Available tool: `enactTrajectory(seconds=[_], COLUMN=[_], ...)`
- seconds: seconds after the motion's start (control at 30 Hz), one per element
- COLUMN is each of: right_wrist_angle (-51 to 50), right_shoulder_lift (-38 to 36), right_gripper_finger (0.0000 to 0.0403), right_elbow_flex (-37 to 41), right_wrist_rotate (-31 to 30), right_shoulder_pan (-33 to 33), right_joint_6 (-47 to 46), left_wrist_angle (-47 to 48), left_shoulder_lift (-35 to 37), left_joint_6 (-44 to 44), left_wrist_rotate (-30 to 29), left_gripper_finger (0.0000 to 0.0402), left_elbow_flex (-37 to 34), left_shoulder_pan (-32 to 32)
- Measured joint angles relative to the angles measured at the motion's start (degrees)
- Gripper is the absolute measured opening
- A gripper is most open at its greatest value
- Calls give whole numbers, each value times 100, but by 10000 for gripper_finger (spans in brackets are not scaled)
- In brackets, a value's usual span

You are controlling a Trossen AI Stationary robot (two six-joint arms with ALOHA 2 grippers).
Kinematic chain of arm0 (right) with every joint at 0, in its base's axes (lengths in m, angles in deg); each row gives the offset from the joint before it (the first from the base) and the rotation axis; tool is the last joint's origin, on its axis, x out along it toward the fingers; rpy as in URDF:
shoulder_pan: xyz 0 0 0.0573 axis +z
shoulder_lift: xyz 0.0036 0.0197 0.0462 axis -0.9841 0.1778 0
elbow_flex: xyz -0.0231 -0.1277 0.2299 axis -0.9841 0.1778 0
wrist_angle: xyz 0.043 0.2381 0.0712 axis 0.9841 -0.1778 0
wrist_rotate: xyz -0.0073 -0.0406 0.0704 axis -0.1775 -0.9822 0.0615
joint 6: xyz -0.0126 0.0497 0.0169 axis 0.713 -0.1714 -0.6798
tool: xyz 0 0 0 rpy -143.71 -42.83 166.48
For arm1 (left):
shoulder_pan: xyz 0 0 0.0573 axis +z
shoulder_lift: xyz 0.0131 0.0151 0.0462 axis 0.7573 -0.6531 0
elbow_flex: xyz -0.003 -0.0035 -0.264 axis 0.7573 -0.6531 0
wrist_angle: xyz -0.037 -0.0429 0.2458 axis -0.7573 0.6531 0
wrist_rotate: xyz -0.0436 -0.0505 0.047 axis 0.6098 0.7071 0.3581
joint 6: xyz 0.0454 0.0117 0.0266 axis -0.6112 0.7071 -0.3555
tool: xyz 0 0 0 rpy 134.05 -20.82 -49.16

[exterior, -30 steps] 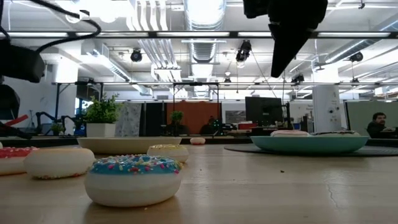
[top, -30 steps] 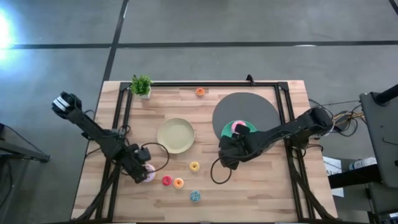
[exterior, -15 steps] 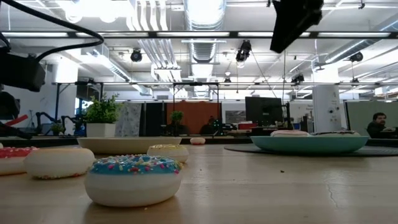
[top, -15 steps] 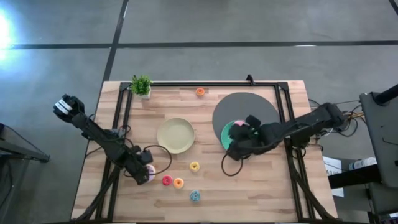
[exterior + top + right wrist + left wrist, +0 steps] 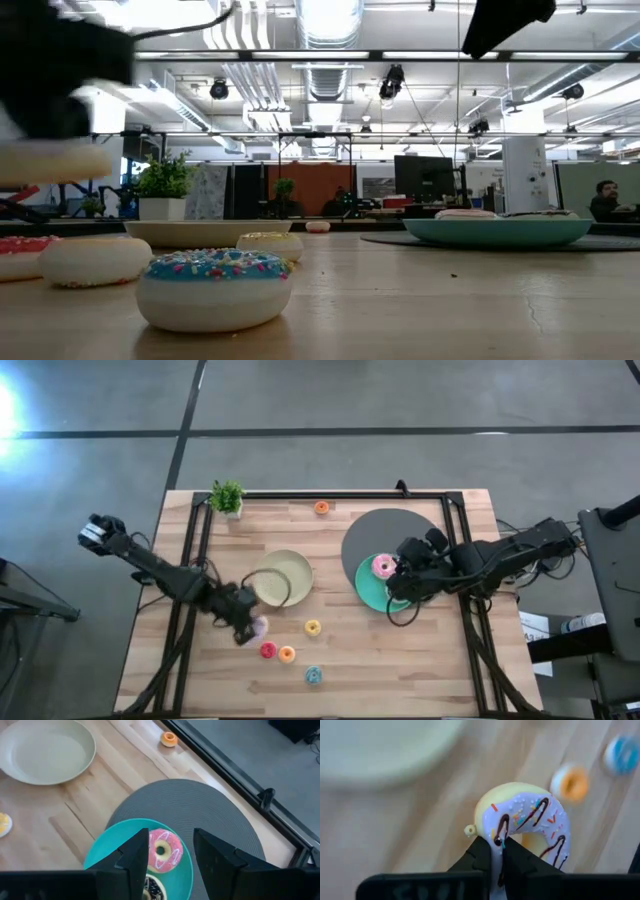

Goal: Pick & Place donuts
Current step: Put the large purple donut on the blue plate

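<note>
Item in hand: your left claw (image 5: 250, 628) is clenched on the rim of the white-lilac donut (image 5: 530, 827), ring held on edge between the fingers and lifted off the desk (image 5: 420, 660). Destination relation: the cream plate (image 5: 281, 577) lies just on the far side of that claw, slightly to its right, so your left arm is much the nearer one and the carry looks short, up and over the near rim. Your right claw (image 5: 170, 855) hangs with its fingers apart over the teal plate (image 5: 107, 857), holding nothing; the pink donut (image 5: 163, 850) lies flat on that plate directly below, with the chocolate donut (image 5: 152, 889) touching it on the plate. Loose stock on the desk: yellow mini donut (image 5: 312, 627) right of the left claw; red mini donut (image 5: 267, 650) and orange mini donut (image 5: 287, 654) side by side on its near side; blue mini donut (image 5: 313, 676) nearest the front edge; a second orange mini donut (image 5: 321, 508) at the far rail. Surface: pale wooden boards, dark round mat (image 5: 400, 525) under the teal plate, small potted plant (image 5: 228, 497) at the far left corner. Room: grey floor all around; beyond the desk, an open workshop with ceiling ducts and monitors.
</note>
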Motion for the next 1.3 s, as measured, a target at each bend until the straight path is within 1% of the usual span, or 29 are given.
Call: enactTrajectory(seconds=[0.13,0.2,0.27,0.33,0.4,0.47,0.57,0.77,0.87,0.93,1.1,1.2,1.3], right_wrist_angle=[15,20,20,15,-20,-26,-22,-20,-7,-9,-16,-16,-23], right_shoulder_lift=[-28,-28,-60,-100,-168,-251,-463,-870,-1057,-1137,-1279,-1304,-1315], right_gripper_finger=[142,139,137,137,137,136,137,137,137,137,137,136,136], right_elbow_flex=[107,118,124,127,130,132,136,138,100,95,146,226,306], right_wrist_rotate=[-83,-432,-679,-730,-839,-1184,-1761,-2602,-3020,-3130,-3154,-3150,-3151], right_shoulder_pan=[47,141,229,240,249,306,436,608,679,678,676,674,673], right_joint_6=[21,2,-34,-72,-249,-478,-725,-841,-758,-698,-599,-595,-584], left_wrist_angle=[-231,-608,-819,-926,-1004,-1083,-1147,-1249,-1244,-1249,-1102,-798,-602], left_shoulder_lift=[-455,-872,-1365,-1873,-2365,-2858,-3619,-5114,-5727,-6041,-6608,-6823,-6928], left_joint_6=[-1268,-1818,-2206,-2566,-2819,-2950,-2983,-3039,-2993,-2975,-2973,-2974,-2970], left_wrist_rotate=[63,327,507,581,605,596,781,953,960,960,961,962,976], left_gripper_finger=[2,1,1,1,1,1,1,0,0,0,0,5,28], left_elbow_flex=[621,1006,1467,1991,2545,3078,3815,5240,5855,6215,6943,7228,7276], left_shoulder_pan=[1361,2023,2487,2761,2898,2943,2977,3003,3030,3058,3127,3125,3085])
